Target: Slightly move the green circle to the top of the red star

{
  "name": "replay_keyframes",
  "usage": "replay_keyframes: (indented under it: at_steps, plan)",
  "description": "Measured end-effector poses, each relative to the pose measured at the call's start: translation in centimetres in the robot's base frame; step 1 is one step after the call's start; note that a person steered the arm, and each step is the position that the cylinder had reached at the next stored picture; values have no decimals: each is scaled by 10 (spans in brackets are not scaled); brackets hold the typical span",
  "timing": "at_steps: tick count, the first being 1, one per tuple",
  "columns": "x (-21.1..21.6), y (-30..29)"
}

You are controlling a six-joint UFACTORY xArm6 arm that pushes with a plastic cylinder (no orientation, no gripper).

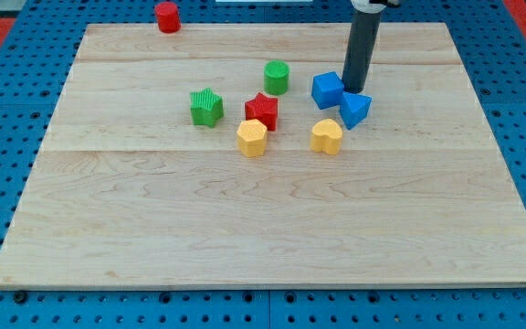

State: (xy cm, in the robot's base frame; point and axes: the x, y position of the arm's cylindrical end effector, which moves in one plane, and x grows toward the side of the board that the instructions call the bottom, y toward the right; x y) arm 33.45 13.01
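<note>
Resting just right of blue cube [327, 90] — my tip [355, 90]; no claw, nothing held. Green circle [277, 77] sits left of cube — red star [262, 111] lower-left.

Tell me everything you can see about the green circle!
The green circle is a short, round, bright green block that looks like plastic. It stands flat on the wooden board, toward the view's top. Nothing touches it. The red star sits just below it, and the blue cube lies to its right.
</note>
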Motion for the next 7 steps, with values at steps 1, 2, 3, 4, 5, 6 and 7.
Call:
replay_keyframes:
  at_steps: [1, 2, 3, 4, 5, 6, 7]
  plan:
    - [-15, -5]
    - [-40, -77]
    - [-52, -96]
    - [-40, -142]
    - [-58, -237]
    - [-35, -314]
    - [-13, -334]
